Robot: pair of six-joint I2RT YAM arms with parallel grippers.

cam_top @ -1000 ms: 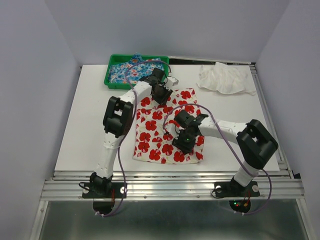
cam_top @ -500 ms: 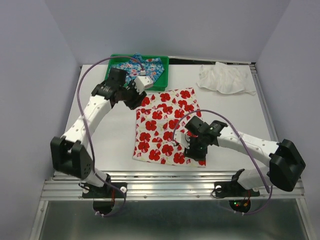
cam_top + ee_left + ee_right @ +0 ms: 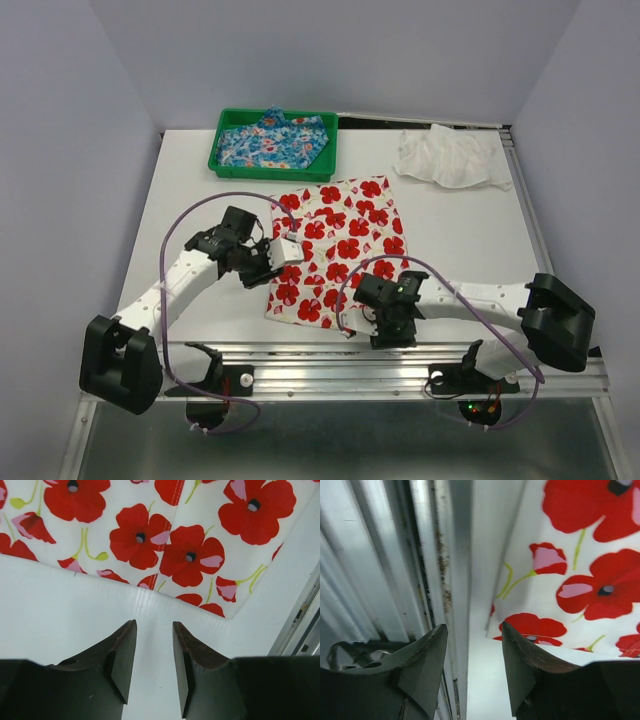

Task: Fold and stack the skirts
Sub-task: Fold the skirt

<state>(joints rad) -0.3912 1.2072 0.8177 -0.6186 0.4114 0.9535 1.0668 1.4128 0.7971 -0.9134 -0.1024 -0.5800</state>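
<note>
The white skirt with red flowers (image 3: pixel 345 240) is lying spread flat in the middle of the top view, its hem running along the lower part of the table (image 3: pixel 190 215). The blue skirt (image 3: pixel 270 140) is sitting bunched in the green tray (image 3: pixel 222 166) at the upper left, and a crumpled white cloth (image 3: pixel 450 155) is lying at the upper right.

The left gripper (image 3: pixel 152 665) is hanging low over bare table just beside the skirt's left edge. Its jaws are standing a little apart with nothing between them, and the cloth's edge is crossing the upper half of the wrist view, just ahead of the tips. The right gripper (image 3: pixel 472 665) is sitting at the skirt's lower edge, right by the metal rail (image 3: pixel 380 555) at the table's near side. Its jaws are also parted and empty, with the hem lying just ahead of the gap.

To me, both arms look to be lining up on the cloth's border so each can pinch an edge and carry it over for a fold. Nothing is folded or stacked yet.
</note>
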